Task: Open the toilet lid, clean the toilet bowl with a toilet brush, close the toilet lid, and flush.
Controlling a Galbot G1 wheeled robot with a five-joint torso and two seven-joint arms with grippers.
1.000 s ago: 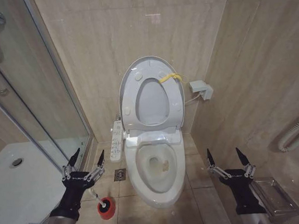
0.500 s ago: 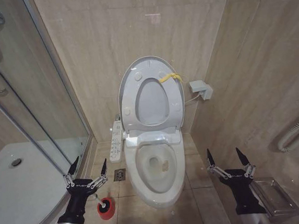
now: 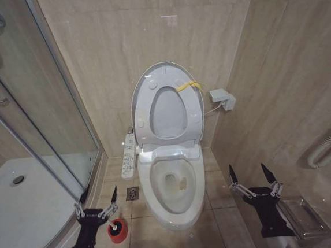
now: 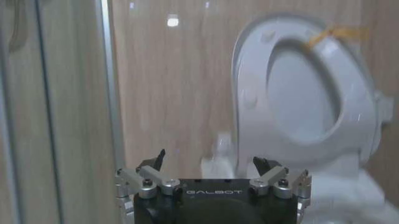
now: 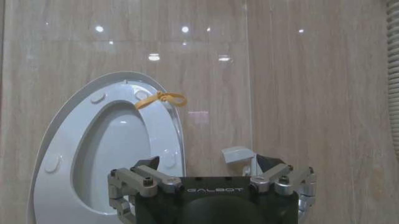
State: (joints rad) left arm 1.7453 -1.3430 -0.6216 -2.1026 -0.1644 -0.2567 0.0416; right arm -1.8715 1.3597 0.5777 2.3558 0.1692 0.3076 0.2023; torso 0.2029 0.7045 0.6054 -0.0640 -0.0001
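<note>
Head view, left gripper (image 3: 97, 195): low at the left, fingers spread apart and holding nothing, hanging over the floor beside the shower's glass wall.
Toilet brush (image 3: 109, 223): just below and slightly right of the left gripper's right fingertip, its white handle standing in the red holder cup (image 3: 118, 231); no contact seen.
Toilet bowl (image 3: 174, 187): to the right of the left gripper and the cup, open, between the two grippers.
Toilet lid (image 3: 166, 103): raised upright against the back wall with the seat ring (image 3: 168, 113) against it; a yellow strip (image 3: 188, 86) hangs at its upper right edge.
Right gripper (image 3: 251, 174): low at the right, fingers apart and empty, well clear of the bowl, near the side wall.
Left wrist view: left gripper's fingers (image 4: 158, 160) spread, the raised lid (image 4: 299, 93) ahead and to one side.
Right wrist view: right gripper (image 5: 212, 163) spread wide, the lid (image 5: 106, 149) ahead.
</note>
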